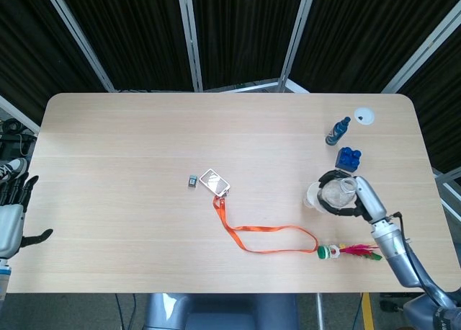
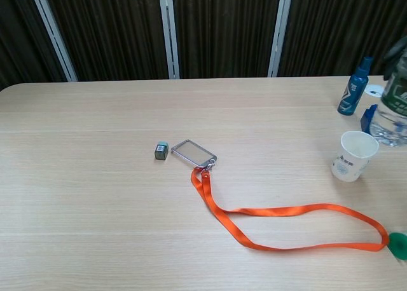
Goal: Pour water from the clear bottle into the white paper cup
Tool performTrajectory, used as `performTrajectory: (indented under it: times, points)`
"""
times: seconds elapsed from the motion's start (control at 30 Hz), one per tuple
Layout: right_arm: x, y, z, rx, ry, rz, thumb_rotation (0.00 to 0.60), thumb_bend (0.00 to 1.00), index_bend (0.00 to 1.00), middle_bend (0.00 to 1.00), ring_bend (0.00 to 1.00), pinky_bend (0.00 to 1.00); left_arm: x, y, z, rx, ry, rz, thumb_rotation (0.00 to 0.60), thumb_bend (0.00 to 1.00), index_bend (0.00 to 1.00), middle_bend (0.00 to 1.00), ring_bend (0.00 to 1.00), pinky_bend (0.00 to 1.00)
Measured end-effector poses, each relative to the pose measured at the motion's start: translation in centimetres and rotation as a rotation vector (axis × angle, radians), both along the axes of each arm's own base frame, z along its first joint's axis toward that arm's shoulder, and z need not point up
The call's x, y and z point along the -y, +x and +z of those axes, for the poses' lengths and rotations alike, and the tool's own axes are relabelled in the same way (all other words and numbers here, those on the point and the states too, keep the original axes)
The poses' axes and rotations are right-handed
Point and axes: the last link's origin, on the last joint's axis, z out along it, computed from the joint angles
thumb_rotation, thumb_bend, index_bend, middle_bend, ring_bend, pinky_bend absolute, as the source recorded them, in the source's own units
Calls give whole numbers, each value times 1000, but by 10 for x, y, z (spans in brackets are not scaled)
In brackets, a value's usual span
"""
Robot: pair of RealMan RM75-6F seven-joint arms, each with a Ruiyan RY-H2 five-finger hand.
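My right hand (image 1: 358, 198) grips the clear water bottle (image 1: 337, 194), which hangs above the table just right of the white paper cup (image 1: 312, 195). From the head camera the bottle hides part of the cup. In the chest view the cup (image 2: 353, 155) stands upright in full sight. The bottle (image 2: 394, 107) is cut off by the right edge there; its green label and base show higher than the cup's rim. A dark finger (image 2: 395, 52) shows over the bottle. My left hand (image 1: 11, 216) is open off the table's left edge.
A blue spray bottle (image 1: 336, 131), a blue brick (image 1: 348, 158) and a white lid (image 1: 364, 116) stand behind the cup. An orange lanyard (image 2: 280, 211) with a badge holder (image 2: 193, 152) lies mid-table beside a small grey block (image 2: 161, 151). A green-and-pink feathered toy (image 1: 353, 251) lies near the front edge.
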Motion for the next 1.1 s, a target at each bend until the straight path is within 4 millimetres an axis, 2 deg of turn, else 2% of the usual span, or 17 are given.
performTrajectory:
  times: [0.2,0.37,0.47,0.8,1.1]
  points:
    - [2,-34,11,-189,-51,-68,600,539,401,494,396,400,4,8,6,23,10,-27,600,52,0,0,0,0]
    - [4,-65,11,-403,-78,-125,600,545,405,501,403,406,6,10,10,38,13,-36,600,51,0,0,0,0]
    - [4,-75,6,-486,-84,-135,600,548,407,505,408,409,7,10,11,42,14,-37,600,51,0,0,0,0]
    - [4,-78,-12,-709,-109,-78,600,605,419,522,421,424,9,9,13,49,14,-35,600,52,0,0,0,0]
    - [15,-85,-20,-902,-144,-53,600,610,420,524,432,428,9,6,12,42,9,-25,600,50,0,0,0,0]
